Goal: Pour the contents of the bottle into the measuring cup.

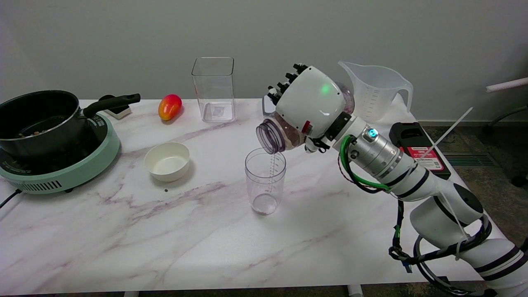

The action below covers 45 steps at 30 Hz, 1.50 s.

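On a glossy white marble-patterned table (123,247) with purple-grey veins, the robot's right hand (311,103), a smooth white shell with black fingers, is wrapped around a clear plastic bottle (278,134) holding brown contents. The bottle is tipped nearly on its side, its wide threaded mouth down and left, just above the rim of a clear, cylindrical measuring cup (265,180) with printed graduation marks too small to read. The cup stands upright, directly below and slightly left of the hand.
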Each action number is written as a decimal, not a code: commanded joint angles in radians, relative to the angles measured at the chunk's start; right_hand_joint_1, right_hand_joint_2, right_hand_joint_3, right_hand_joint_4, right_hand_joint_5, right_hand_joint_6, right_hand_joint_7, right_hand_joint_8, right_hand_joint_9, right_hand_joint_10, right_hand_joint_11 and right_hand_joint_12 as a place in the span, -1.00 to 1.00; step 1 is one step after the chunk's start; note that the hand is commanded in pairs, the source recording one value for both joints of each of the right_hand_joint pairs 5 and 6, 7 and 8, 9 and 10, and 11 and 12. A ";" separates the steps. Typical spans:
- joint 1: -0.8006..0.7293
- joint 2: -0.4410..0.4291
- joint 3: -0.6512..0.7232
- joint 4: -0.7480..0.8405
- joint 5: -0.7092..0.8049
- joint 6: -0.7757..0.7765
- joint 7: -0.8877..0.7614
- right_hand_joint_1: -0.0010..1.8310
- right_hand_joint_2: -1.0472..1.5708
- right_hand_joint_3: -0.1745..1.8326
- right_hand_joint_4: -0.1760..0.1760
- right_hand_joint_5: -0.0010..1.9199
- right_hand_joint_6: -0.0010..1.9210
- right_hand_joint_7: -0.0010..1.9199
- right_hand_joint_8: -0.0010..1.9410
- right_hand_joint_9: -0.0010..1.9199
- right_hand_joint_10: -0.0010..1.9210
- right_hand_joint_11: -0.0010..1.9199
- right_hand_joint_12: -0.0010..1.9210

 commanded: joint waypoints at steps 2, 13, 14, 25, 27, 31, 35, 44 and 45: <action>0.012 -0.005 -0.009 0.003 -0.022 0.034 -0.009 0.28 1.00 -0.55 0.00 1.00 1.00 0.91 0.89 0.62 0.61 0.40 0.40; 0.008 -0.006 -0.007 0.003 -0.069 0.052 -0.009 0.28 1.00 -0.56 0.00 1.00 1.00 0.92 0.89 0.62 0.62 0.41 0.41; 0.007 -0.006 -0.005 0.002 -0.071 0.052 -0.009 0.28 1.00 -0.56 0.00 1.00 1.00 0.92 0.89 0.62 0.62 0.41 0.41; 0.008 -0.006 0.008 0.001 -0.095 0.049 -0.009 0.28 1.00 -0.56 0.00 1.00 1.00 0.92 0.90 0.63 0.63 0.41 0.41; 0.010 -0.006 0.013 0.001 -0.105 0.049 -0.007 0.28 1.00 -0.56 0.00 1.00 1.00 0.92 0.90 0.63 0.63 0.41 0.41; 0.011 -0.006 0.017 0.000 -0.111 0.049 -0.009 0.28 1.00 -0.57 0.00 1.00 1.00 0.93 0.91 0.63 0.63 0.41 0.41; 0.007 -0.006 0.016 -0.001 -0.124 0.045 -0.009 0.28 1.00 -0.57 0.00 1.00 1.00 0.93 0.91 0.64 0.64 0.41 0.41; 0.007 -0.006 0.016 -0.003 -0.173 0.043 -0.011 0.28 1.00 -0.57 0.00 1.00 1.00 0.93 0.91 0.64 0.64 0.42 0.41; 0.007 -0.006 0.013 -0.003 -0.174 0.043 -0.013 0.28 1.00 -0.57 0.00 1.00 1.00 0.93 0.91 0.64 0.64 0.42 0.41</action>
